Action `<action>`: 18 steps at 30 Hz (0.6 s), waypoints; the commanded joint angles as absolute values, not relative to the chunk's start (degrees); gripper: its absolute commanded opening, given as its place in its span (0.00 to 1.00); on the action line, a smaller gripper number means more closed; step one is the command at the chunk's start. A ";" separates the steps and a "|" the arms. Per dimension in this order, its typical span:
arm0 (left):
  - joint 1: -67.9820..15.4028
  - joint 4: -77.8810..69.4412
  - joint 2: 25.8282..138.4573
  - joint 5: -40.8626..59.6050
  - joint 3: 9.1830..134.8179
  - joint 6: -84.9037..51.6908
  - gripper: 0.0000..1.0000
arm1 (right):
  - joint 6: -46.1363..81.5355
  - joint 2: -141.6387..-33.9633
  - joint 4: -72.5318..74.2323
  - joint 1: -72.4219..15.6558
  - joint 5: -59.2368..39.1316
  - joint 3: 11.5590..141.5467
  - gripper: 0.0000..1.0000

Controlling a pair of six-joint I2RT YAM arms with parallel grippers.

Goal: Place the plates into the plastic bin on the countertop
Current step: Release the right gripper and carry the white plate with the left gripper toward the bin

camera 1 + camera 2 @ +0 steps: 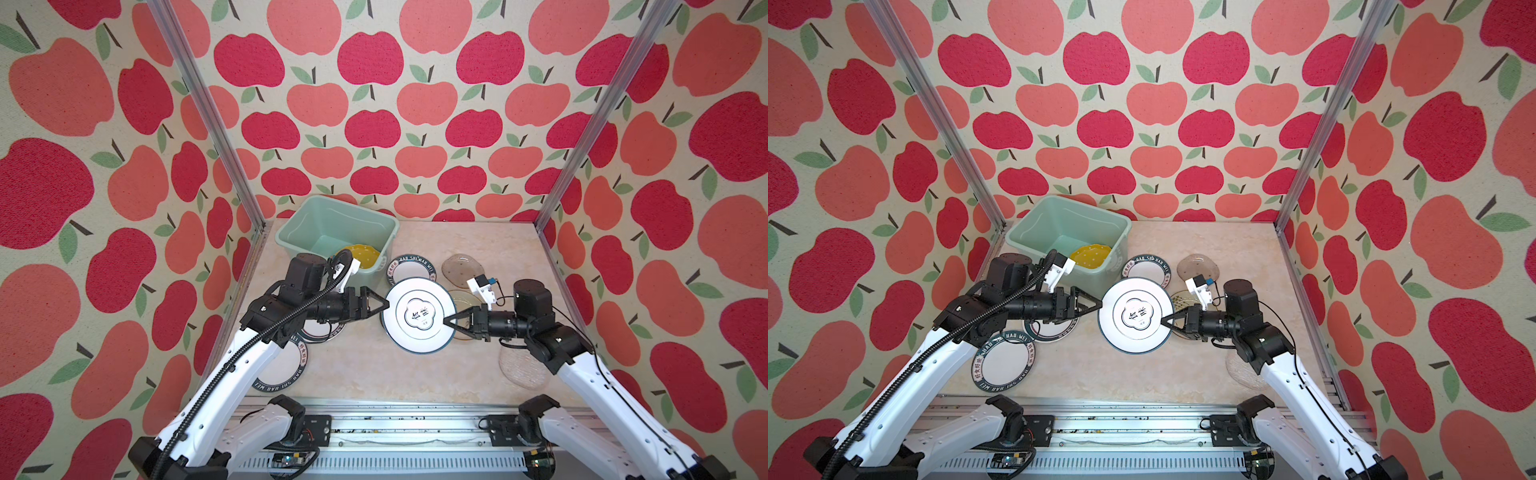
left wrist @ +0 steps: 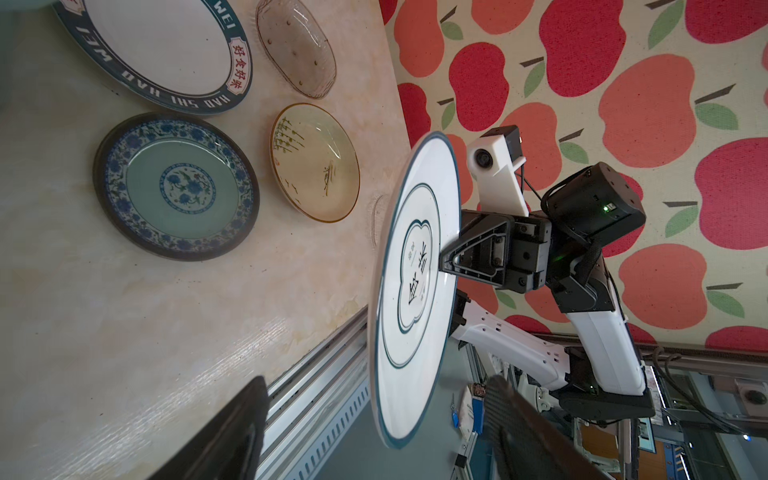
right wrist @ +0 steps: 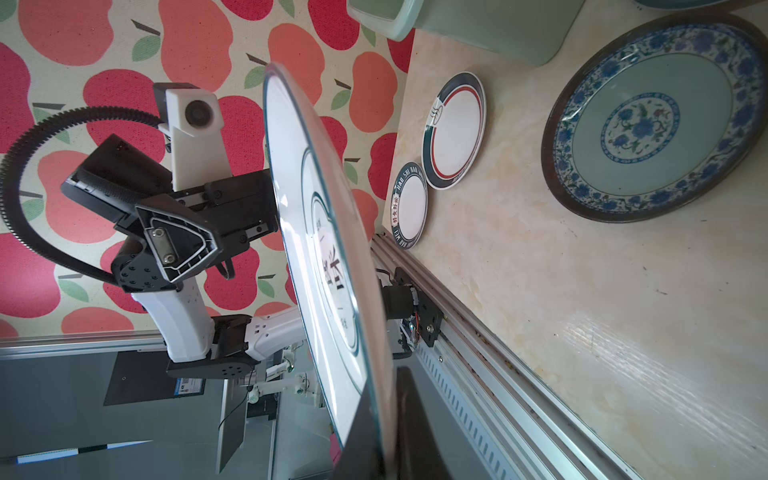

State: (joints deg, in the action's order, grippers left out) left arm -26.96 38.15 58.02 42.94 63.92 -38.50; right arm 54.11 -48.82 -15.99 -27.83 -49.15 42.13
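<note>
Right gripper (image 1: 446, 321) is clamped on the rim of the white green-rimmed plate (image 1: 419, 316). The plate is face up and held clear of the countertop (image 1: 353, 374). Left gripper (image 1: 384, 306) has its jaws wide at the plate's opposite rim. The left wrist view shows that rim between its fingers (image 2: 232, 432); contact not discernible. Plastic bin (image 1: 303, 232) sits just beyond the left gripper's wrist, with a yellow dotted plate (image 1: 360, 255) inside. Teal patterned plate (image 2: 178, 187) lies on the countertop below the held plate.
</note>
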 commanded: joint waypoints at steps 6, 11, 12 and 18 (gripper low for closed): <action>-29.31 20.63 60.57 43.02 61.40 -49.86 0.74 | 53.20 -52.36 -16.52 -29.79 -53.18 48.78 0.00; -31.00 21.53 61.78 42.54 63.61 -48.93 0.59 | 50.45 -55.42 -19.37 -29.78 -53.15 52.31 0.00; -31.17 22.29 61.69 42.54 63.87 -48.47 0.57 | 50.19 -55.99 -19.36 -29.79 -52.85 52.62 0.00; -31.23 24.41 60.91 43.22 63.30 -47.70 0.39 | 51.97 -57.79 -15.54 -30.50 -51.31 52.38 0.00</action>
